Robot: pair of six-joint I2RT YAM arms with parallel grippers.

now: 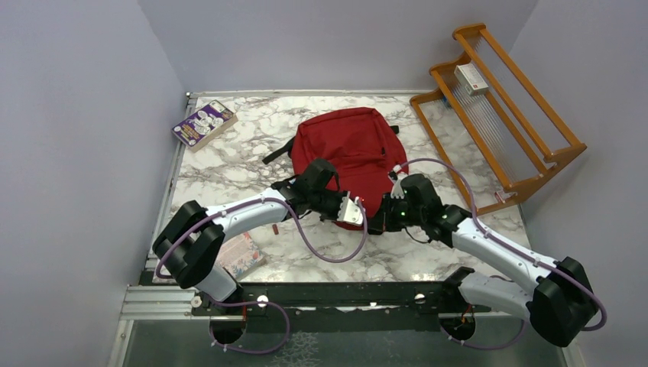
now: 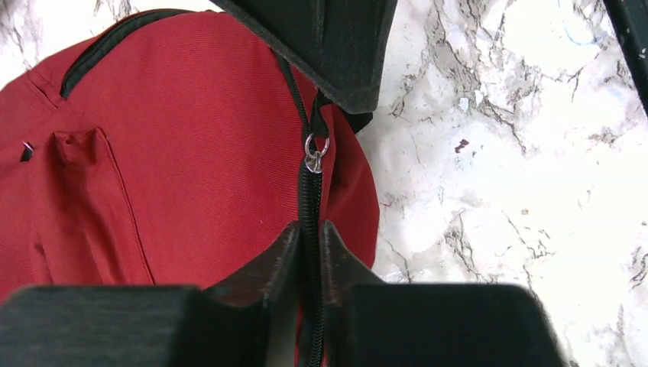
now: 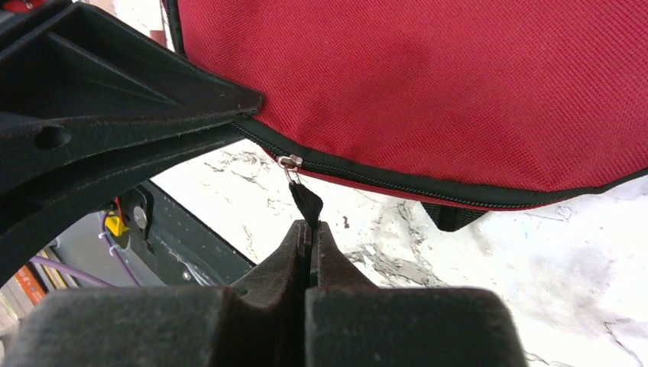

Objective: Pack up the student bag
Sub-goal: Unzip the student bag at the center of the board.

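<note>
Arms bend inward from both sides, meeting at the near edge of the red student bag (image 1: pixel 348 145), which lies flat in the middle of the marble table (image 1: pixel 244 153). The left gripper (image 2: pixel 309 237) pinches the black zip track (image 2: pixel 310 191). The right gripper (image 3: pixel 309 231) has its 2 fingers clamped on the pull tab (image 3: pixel 306 201).

The student bag (image 1: pixel 348 149) is big, soft and red. It lies flat on the white marble tabletop (image 1: pixel 252 145), near the middle and a bit toward 12 o'clock. Its round end points to 6 o'clock. A black strap (image 1: pixel 277 153) sticks out at its 9 o'clock side. A black zip (image 2: pixel 310 206) runs along the edge of the round end. A small silver slider (image 3: pixel 289 160) sits on the zip. A black cloth pull tab (image 3: pixel 307 203) hangs from it toward 6 o'clock. The zip beside the slider is shut.
</note>
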